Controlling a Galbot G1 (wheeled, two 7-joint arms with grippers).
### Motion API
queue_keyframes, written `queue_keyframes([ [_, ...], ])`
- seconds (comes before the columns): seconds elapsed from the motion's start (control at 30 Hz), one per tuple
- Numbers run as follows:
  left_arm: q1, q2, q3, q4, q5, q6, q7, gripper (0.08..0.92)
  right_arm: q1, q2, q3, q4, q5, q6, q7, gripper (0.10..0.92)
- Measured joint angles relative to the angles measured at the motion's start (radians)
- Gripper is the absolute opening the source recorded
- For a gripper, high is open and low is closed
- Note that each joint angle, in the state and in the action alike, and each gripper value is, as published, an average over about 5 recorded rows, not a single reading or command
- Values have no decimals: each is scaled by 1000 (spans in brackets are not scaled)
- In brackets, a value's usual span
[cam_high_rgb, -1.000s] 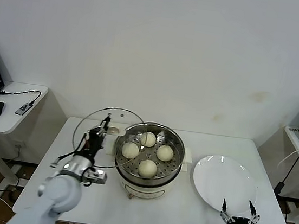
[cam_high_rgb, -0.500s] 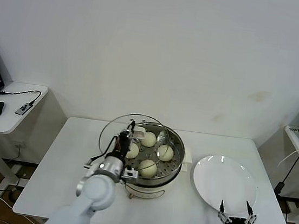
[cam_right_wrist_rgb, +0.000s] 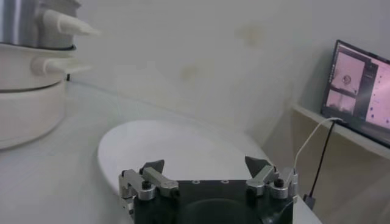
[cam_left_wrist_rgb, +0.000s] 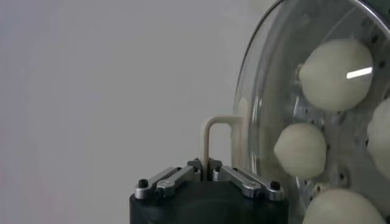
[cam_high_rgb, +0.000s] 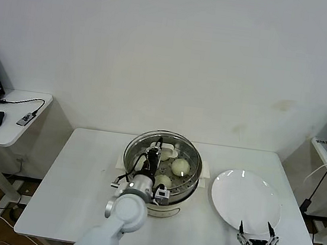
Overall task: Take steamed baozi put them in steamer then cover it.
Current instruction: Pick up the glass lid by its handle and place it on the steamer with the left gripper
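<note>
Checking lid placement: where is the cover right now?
In the head view, the cover sits over the steamer at table centre, its handle gripped by the left gripper.

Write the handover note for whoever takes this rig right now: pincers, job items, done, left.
Left pincer: shut on the glass lid by its cream handle, holding it over the steamer.
Right pincer: open, holding nothing, parked at the table's near edge by the white plate.
Done: baozi sit in the steamer tray; the plate holds none.
Left: seat the lid squarely on the rim, release, withdraw.
</note>
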Motion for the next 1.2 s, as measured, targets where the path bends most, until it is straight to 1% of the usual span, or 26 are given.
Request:
queue_keyframes([
  [0.33,15,-35,4,12,34,2,4,138,6,0,2,-11,-5,2,-1,823],
  [0.83,29,-54,-4,25,65,-8,-3,138,4,0,4,-17,-9,6,-5,823],
  [0.93,34,-58,-6,24,70,-7,-6,170,4,0,3,-17,-10,6,-5,823],
  [1.2,56,-48,-9,-4,72,-10,-13,394,1,1,-5,-16,-17,7,-6,823],
])
